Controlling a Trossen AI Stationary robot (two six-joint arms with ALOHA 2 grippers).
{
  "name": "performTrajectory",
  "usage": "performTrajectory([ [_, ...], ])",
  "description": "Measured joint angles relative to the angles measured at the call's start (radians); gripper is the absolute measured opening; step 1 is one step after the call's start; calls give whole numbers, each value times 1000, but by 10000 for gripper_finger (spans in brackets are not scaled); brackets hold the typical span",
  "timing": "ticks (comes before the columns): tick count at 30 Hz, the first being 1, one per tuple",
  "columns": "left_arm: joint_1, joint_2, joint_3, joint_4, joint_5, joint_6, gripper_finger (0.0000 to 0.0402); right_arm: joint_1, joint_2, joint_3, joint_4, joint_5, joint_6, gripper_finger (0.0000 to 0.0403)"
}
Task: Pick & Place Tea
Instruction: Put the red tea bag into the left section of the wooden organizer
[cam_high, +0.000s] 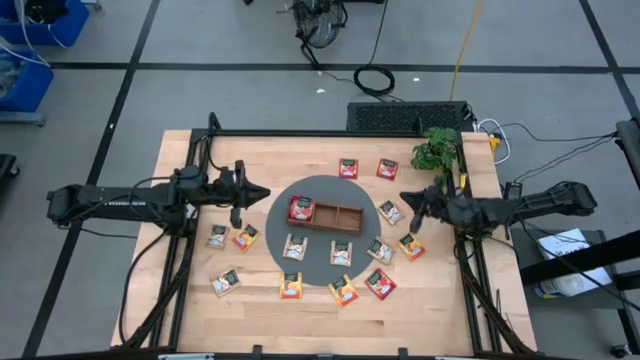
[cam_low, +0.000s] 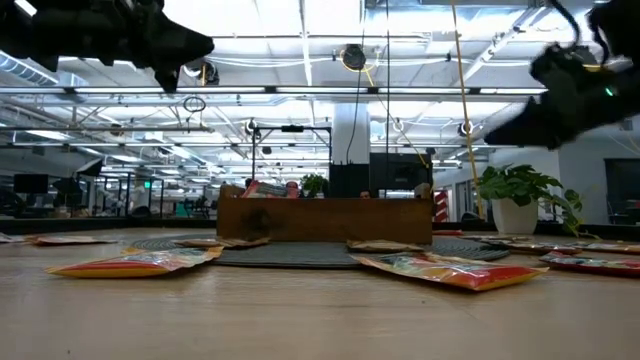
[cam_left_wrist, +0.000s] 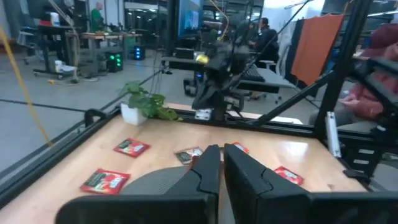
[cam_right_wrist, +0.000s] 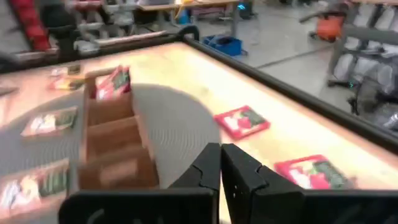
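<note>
So far I count only one red tea packet (cam_high: 301, 209) in the wooden tray (cam_high: 345, 218), in the end section nearest my left gripper (cam_high: 262, 193). The other two sections look empty. The remaining packets (cam_high: 340, 253) lie scattered on the table around the round grey mat (cam_high: 322, 196), below and between both grippers. Left gripper hovers with fingers nearly together, holding nothing; right gripper (cam_high: 404, 199) is pressed together, empty. No print on the packets is readable.
</note>
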Motion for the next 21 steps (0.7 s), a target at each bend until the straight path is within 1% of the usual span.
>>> performTrajectory([
  [3,1,0,1,1,-55,27,31,-61,127,137,-50,-1,11,13],
  [5,1,0,1,0,-82,28,31,-108,225,220,-147,-33,-3,33],
  [7,1,0,1,-2,-102,29,31,-166,312,325,-224,-61,-7,63],
  [10,1,0,1,-3,-107,1,31,-274,434,464,-327,-93,29,121],
  [12,1,0,1,-3,-105,-32,31,-355,511,541,-375,-175,74,156],
  [15,1,0,1,-4,-105,-72,31,-480,610,649,-446,-397,152,194],
  [17,1,0,1,-5,-105,-90,31,-550,683,706,-494,-522,182,212],
  [19,1,0,1,-5,-105,-97,31,-603,761,749,-542,-575,186,225],
  [21,1,0,1,-5,-104,-98,31,-651,834,792,-579,-577,185,231],
])
